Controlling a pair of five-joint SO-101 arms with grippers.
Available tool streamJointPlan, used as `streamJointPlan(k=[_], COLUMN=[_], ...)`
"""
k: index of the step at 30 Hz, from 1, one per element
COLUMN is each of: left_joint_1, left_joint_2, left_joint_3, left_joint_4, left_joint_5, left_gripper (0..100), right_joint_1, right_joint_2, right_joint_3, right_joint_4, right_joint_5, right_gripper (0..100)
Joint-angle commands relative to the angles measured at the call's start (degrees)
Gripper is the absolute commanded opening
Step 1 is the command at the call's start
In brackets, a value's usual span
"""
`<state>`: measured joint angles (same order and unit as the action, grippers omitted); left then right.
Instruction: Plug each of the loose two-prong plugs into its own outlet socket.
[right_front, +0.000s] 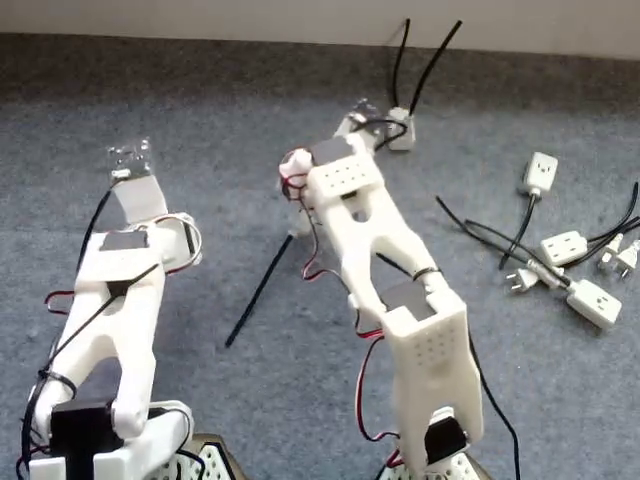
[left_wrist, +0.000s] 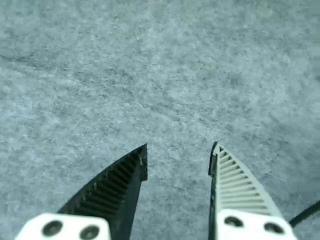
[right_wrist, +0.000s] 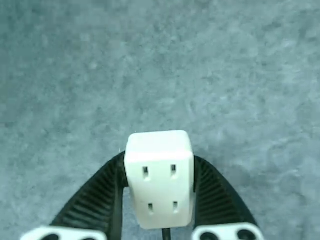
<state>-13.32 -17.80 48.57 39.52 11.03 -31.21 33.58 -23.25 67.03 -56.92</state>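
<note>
white plastic front and centre: a two-outlet socket block sits clamped in the right claw, ribbed dark fingers pressing its two flat sides, slotted face pointing out and fully clear. from above it's out at the far middle of the grey felt-covered bench. the left claw hovers over bare felt on the left side, jaws apart, nothing between them. over on the right lie three more sockets and the loose plugs, well apart from both claws. handling call: that block looks light, rigid and smooth, so it could twist in the grip when a plug pushes in. the side hold looks right, firm and square. the plugs look small and light too, best taken by the moulded body behind the prongs, and their black cords will likely tug and spring. now the tricky bits: the held block's own cord drops out of the wrist view's edge, two cords run off the far edge of the bench, and the tangle on the right makes it hard to say which cord belongs to which plug. the prongs are too small to judge their facing.
</note>
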Motion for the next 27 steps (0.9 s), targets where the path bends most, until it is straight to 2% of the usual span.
streamJointPlan(k=[1,5,11,19,27], left_joint_1=[-1.01,-1.10,-1.10,-1.10,-1.10], left_joint_2=[-1.98,-1.98,-1.98,-1.80,-1.71], left_joint_3=[-1.98,-1.98,-1.98,-1.98,-1.98], left_joint_4=[-0.70,-0.70,-0.79,-0.88,-0.97], left_joint_5=[0.53,3.96,4.31,4.31,4.31], left_gripper=[21,21,21,21,21], right_joint_1=[-3.91,-3.74,-1.89,-1.80,2.95], right_joint_2=[-0.84,-0.84,-1.10,-1.45,-11.47], right_joint_3=[1.54,1.71,1.89,1.54,-7.52], right_joint_4=[-6.20,-6.73,-6.37,-2.95,13.14], right_joint_5=[-0.53,4.57,10.29,10.02,12.22], right_gripper=[5.9,5.9,7.4,37.3,37.6])
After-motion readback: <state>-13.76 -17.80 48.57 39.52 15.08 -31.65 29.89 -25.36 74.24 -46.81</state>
